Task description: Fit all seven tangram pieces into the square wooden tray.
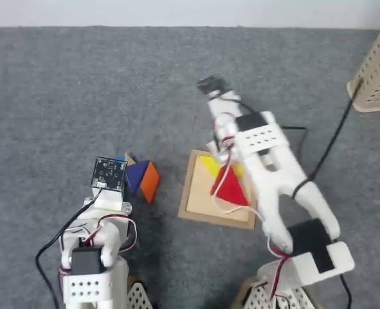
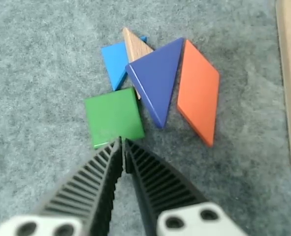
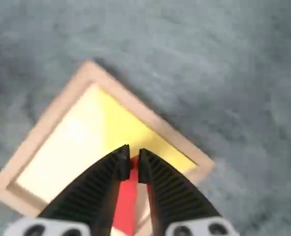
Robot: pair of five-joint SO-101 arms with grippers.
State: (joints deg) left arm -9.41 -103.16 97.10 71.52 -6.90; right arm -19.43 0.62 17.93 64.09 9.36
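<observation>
The left pincer (image 2: 123, 142) is closed to a thin slit and holds nothing. Its tips hang at the near edge of a green square (image 2: 113, 117).

Five pieces lie loose on the grey carpet (image 1: 80, 84):
- the green square
- a light blue triangle (image 2: 114, 61)
- a wooden triangle (image 2: 135, 45) overlapping the light blue one
- a dark blue triangle (image 2: 157, 78)
- an orange parallelogram (image 2: 198, 91) against the dark blue triangle's side

A strip of carpet separates them from the one tray (image 1: 188, 190). Two pieces lie in the tray: a yellow piece (image 3: 111, 128) in a corner and a red triangle (image 1: 229, 188).

The right pincer (image 3: 131, 153) hangs over the tray with red showing beneath it. Whether it grips that piece cannot be told.

A basket (image 1: 376, 71) stands at the carpet's far edge.
</observation>
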